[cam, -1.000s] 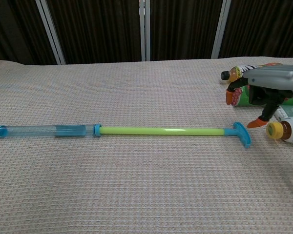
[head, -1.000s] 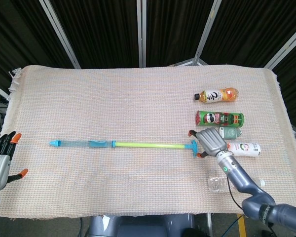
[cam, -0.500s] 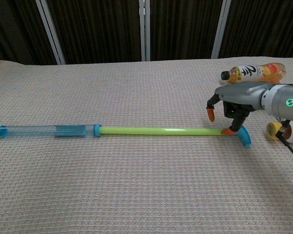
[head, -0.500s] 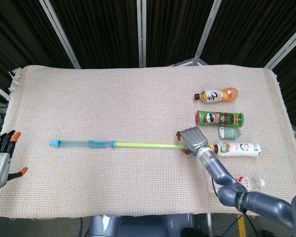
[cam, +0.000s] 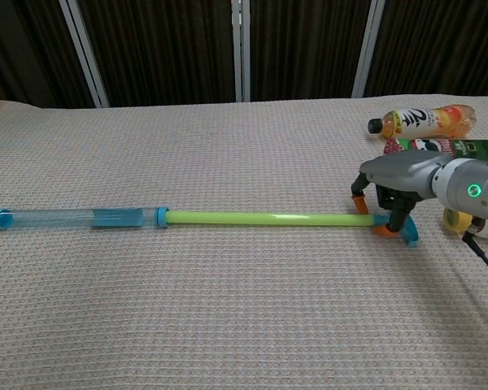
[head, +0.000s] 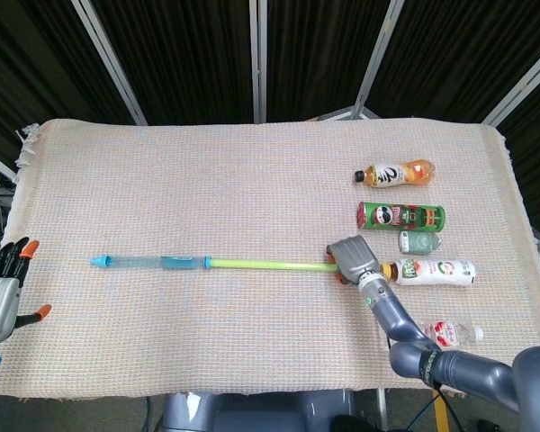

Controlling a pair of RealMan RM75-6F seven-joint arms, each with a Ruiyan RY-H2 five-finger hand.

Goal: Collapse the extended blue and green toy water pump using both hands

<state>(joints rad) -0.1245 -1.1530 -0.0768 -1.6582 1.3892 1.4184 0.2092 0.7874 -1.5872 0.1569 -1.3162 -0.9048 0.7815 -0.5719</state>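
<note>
The toy water pump lies fully extended along the table: a blue tube (head: 153, 262) (cam: 73, 217) on the left and a green rod (head: 265, 265) (cam: 260, 218) running right to a blue handle (cam: 408, 234). My right hand (head: 353, 255) (cam: 398, 175) hangs low over the handle end. Its orange-tipped fingers (cam: 360, 203) stand astride the rod, one tip on each side with a gap, and the head view hides the handle under the hand. My left hand (head: 2, 288) is off the table's left edge with its fingers spread, far from the tube, holding nothing.
Right of the handle lie an orange drink bottle (head: 396, 173) (cam: 423, 120), a green chips can (head: 400, 216) (cam: 455, 147), a small green bottle (head: 420, 241), a white bottle (head: 435, 269) (cam: 472, 219) and a clear water bottle (head: 452, 333).
My right hand moved left from beside the bottles to over the pump handle, then sank until its fingertips flank the rod. The pump and left hand stayed put.
</note>
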